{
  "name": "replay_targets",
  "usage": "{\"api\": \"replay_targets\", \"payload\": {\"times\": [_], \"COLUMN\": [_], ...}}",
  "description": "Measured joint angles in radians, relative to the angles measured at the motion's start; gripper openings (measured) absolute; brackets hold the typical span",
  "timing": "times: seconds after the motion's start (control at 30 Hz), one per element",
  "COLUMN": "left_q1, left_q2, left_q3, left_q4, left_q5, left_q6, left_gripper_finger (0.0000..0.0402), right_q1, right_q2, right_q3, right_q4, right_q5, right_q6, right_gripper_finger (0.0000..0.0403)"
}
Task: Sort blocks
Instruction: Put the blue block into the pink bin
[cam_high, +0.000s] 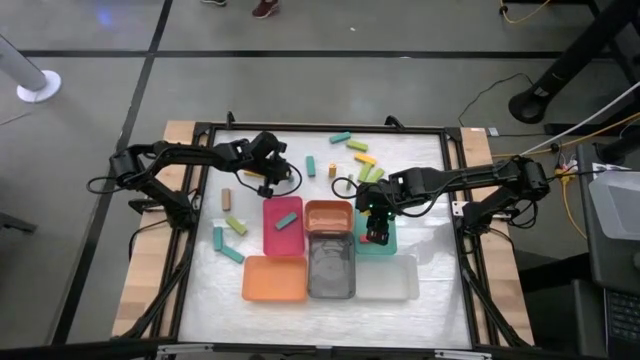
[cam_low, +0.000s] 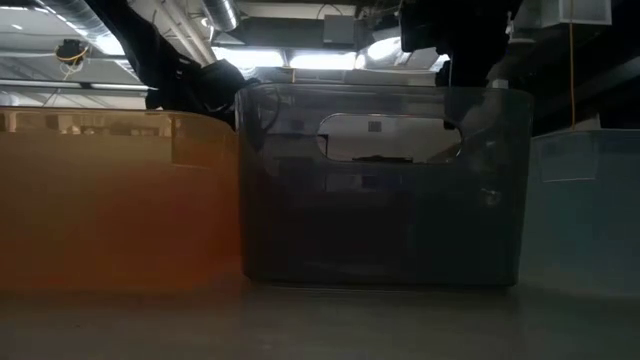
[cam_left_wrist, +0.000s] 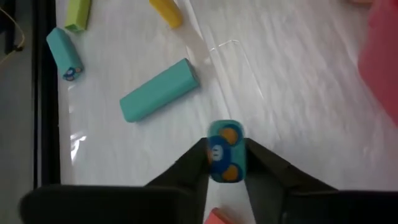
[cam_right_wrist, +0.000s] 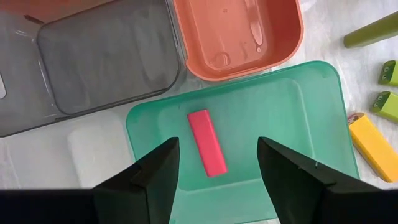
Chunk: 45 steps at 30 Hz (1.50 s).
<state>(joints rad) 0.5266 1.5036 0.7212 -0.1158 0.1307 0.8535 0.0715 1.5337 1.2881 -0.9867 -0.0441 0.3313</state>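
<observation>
My left gripper (cam_left_wrist: 225, 167) (cam_high: 266, 180) is near the table's far left part, shut on a teal block (cam_left_wrist: 224, 151) whose end face bears a blue and orange picture. A red block (cam_left_wrist: 216, 218) shows just below its fingers. My right gripper (cam_right_wrist: 217, 163) (cam_high: 375, 226) hangs open over the green tray (cam_right_wrist: 292, 106); a red block (cam_right_wrist: 208, 142) lies flat in that tray between the fingers, untouched. Loose blocks lie flat on the table: teal (cam_left_wrist: 159, 90), teal (cam_left_wrist: 64, 53), lime (cam_left_wrist: 78, 12); a yellow (cam_left_wrist: 166, 11) one stands on end. My left gripper pinches the teal block between its two fingers (cam_left_wrist: 194, 163), one on each long side near the pictured end (cam_left_wrist: 224, 134). That end faces the wrist camera, so the block runs along the fingers. Whether its other end touches the table I cannot tell.
Trays sit mid-table: pink (cam_high: 283, 228) with a teal block (cam_high: 288, 219) in it, brown (cam_high: 328, 214), grey (cam_high: 331, 266), orange (cam_high: 274, 279), clear (cam_high: 388, 279). More blocks lie toward the far edge (cam_high: 356, 147) and the left side (cam_high: 230, 253). A black frame (cam_high: 200, 200) rims the table.
</observation>
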Motion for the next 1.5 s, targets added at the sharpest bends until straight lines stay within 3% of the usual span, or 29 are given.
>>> {"api": "replay_targets", "payload": {"times": [0.1,0.4,0.7,0.9,1.07,1.5], "left_q1": [0.0,-0.006,-0.065,-0.168,-0.291,-0.491], "left_q2": [-0.002,-0.065,-0.227,-0.335,-0.367,-0.345], "left_q3": [0.0,0.048,0.101,0.101,0.101,0.069], "left_q4": [0.001,-0.01,-0.113,-0.285,-0.383,-0.399], "left_q5": [-0.001,-0.008,0.006,0.129,0.157,0.154], "left_q6": [-0.04,-0.225,-0.444,-0.659,-0.783,-0.849], "left_gripper_finger": [0.0041,0.0048,0.0042,0.0053,0.0048,0.0071], "right_q1": [0.0,-0.016,-0.156,-0.257,-0.323,-0.389], "right_q2": [0.0,0.0,0.001,0.038,0.117,0.302], "right_q3": [0.0,0.0,0.0,0.001,0.0,0.0], "right_q4": [0.001,0.114,0.269,0.402,0.489,0.596], "right_q5": [0.0,0.13,0.131,0.126,0.068,0.052], "right_q6": [0.0,-0.109,-0.266,-0.43,-0.522,-0.68], "right_gripper_finger": [0.0215,0.0215,0.0215,0.0215,0.0215,0.0215]}}
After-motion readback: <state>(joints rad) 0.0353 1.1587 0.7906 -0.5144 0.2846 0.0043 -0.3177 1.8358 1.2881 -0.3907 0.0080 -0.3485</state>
